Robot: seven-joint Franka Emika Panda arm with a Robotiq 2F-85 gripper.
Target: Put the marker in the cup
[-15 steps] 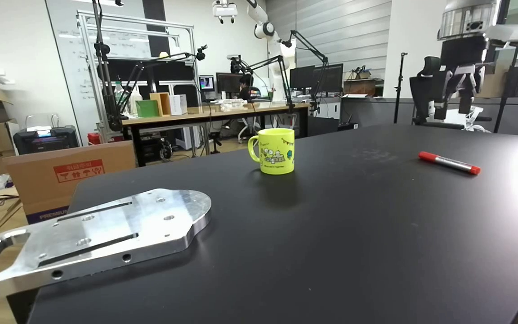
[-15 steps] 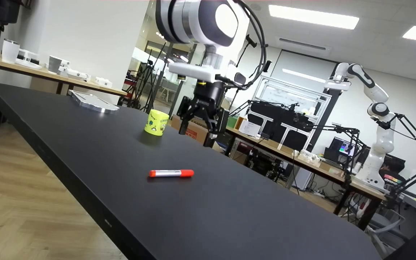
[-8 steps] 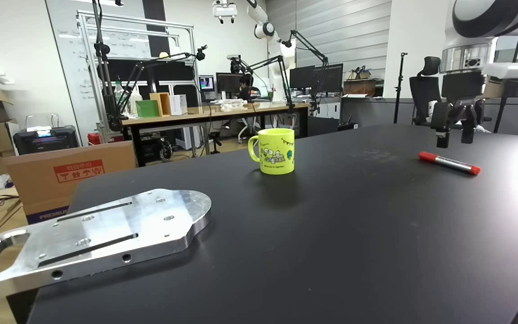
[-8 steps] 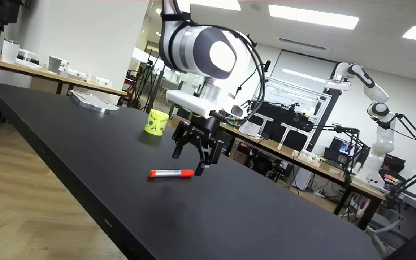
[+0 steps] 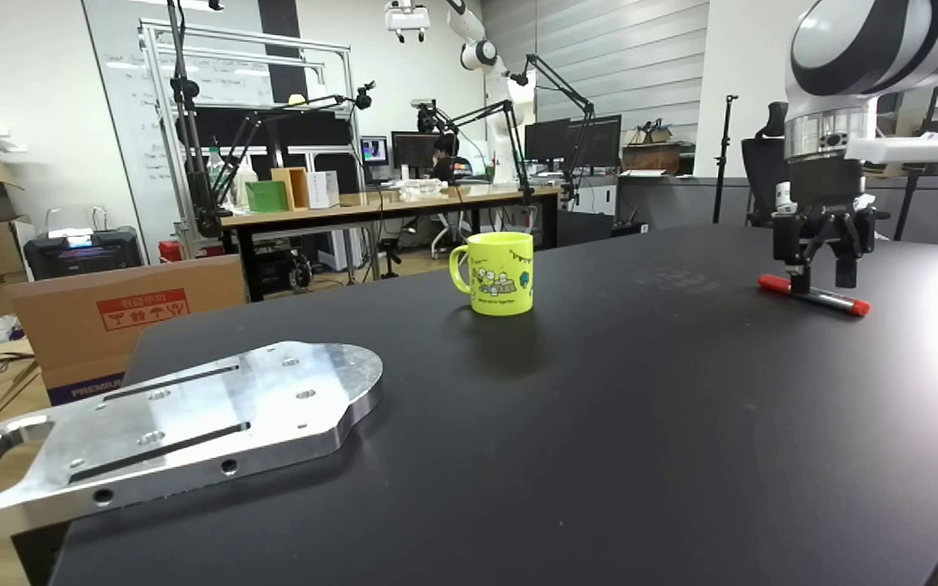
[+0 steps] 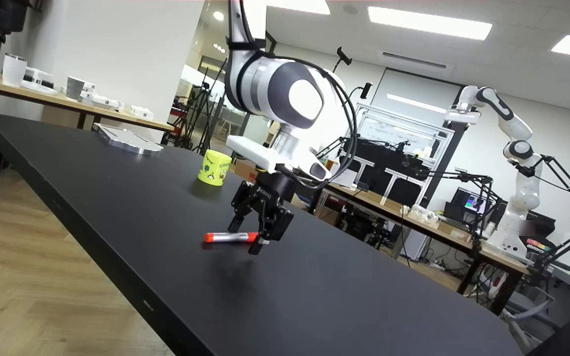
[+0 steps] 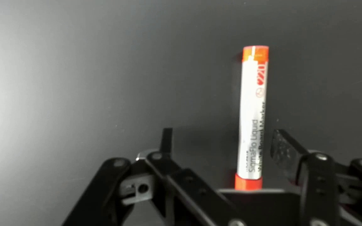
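Step in hand: the approach to the grasp, judged near its end; lifting and placing are not yet done. The marker [image 7: 252, 119] lies flat on the counter [image 5: 599, 423], outside the cup [image 5: 501, 273], which stands upright and well apart from it in both exterior views. A metal plate [image 5: 216, 403] also lies on the counter, well apart from the marker.

State of the pincer [image 7: 224, 144]: jaws spread wide, nothing held. In the wrist view the marker runs between them, flanked toward one red end, with a narrow strip of counter showing on one side and a much broader one on the other. Whether the tips touch the counter could not be determined.

Next move, as judged: a small sideways shift to centre the marker, any remaining descent, then closing squarely across the barrel. Closing without that correction may push the marker sideways. A hold so near one end could let it tip when lifted. Before release over the cup, the marker will probably need turning toward upright.
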